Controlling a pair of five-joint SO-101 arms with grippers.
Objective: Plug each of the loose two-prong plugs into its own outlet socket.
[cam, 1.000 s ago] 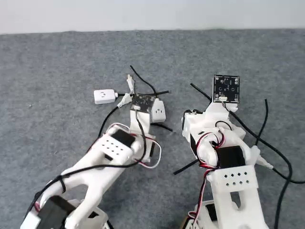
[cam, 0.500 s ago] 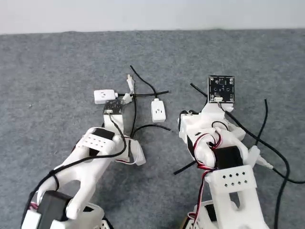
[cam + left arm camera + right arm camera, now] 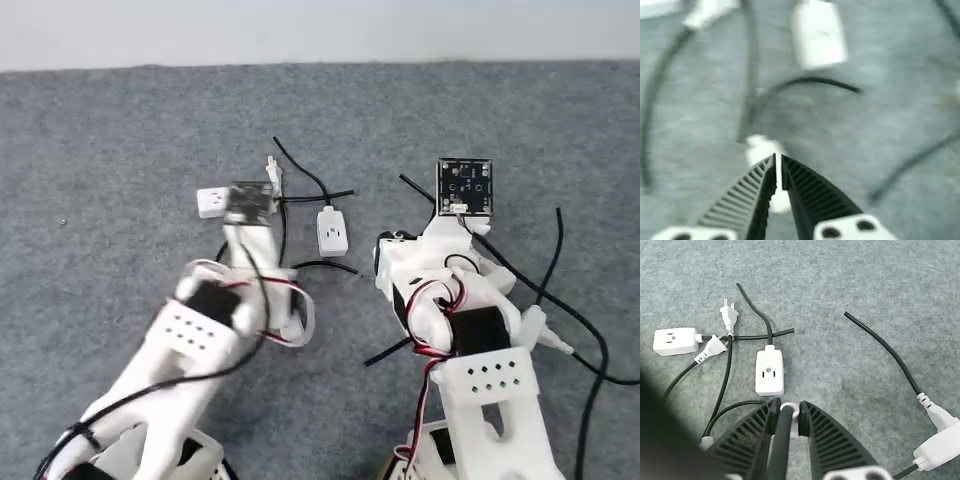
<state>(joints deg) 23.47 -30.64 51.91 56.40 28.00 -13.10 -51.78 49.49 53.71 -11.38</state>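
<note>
seemingly the left fingers (image 3: 755, 195) are pressed almost together and empty, with a white outlet socket on the desk (image 3: 890, 100) just beyond their tips and another outlet socket (image 3: 818, 34) farther ahead. the right fingers (image 3: 825, 440) pinch a black cord (image 3: 781, 432). best to spread the left pair wide, straddle the socket squarely, then close without nudging it.

White plastic arms (image 3: 150, 390), perforated housings (image 3: 490, 375); red, black, white wires (image 3: 432, 300) looped; left gripper (image 3: 778, 159), right gripper (image 3: 788, 405) black, ribbed.
</note>
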